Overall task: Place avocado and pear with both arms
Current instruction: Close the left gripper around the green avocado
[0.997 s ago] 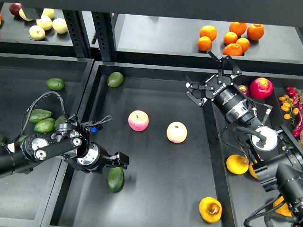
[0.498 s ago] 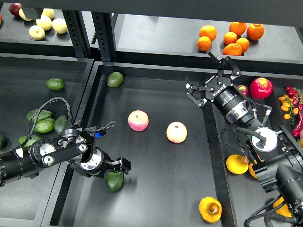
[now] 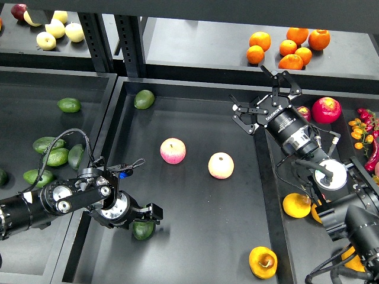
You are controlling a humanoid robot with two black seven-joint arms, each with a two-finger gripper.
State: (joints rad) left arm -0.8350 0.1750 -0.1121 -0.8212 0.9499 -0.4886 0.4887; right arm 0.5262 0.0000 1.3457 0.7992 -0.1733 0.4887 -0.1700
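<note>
The dark green avocado lies on the floor of the middle black tray near its front left. My left gripper sits right over the avocado and hides its top; its dark fingers cannot be told apart. The pear, orange-yellow with a brown sunken end, lies at the front right of the same tray, with no gripper near it. My right gripper is open and empty, raised over the tray's far right corner, well away from the pear.
Two pink-and-yellow apples lie mid-tray. A lighter green avocado lies at the far left. Several avocados fill the left bin. An orange-yellow fruit and a red fruit lie in the right bin. Oranges sit on the shelf.
My left arm has moved down and toward the tray's front, so the gripper now covers more of the avocado. The avocado has barely shifted. The right arm has not moved.
</note>
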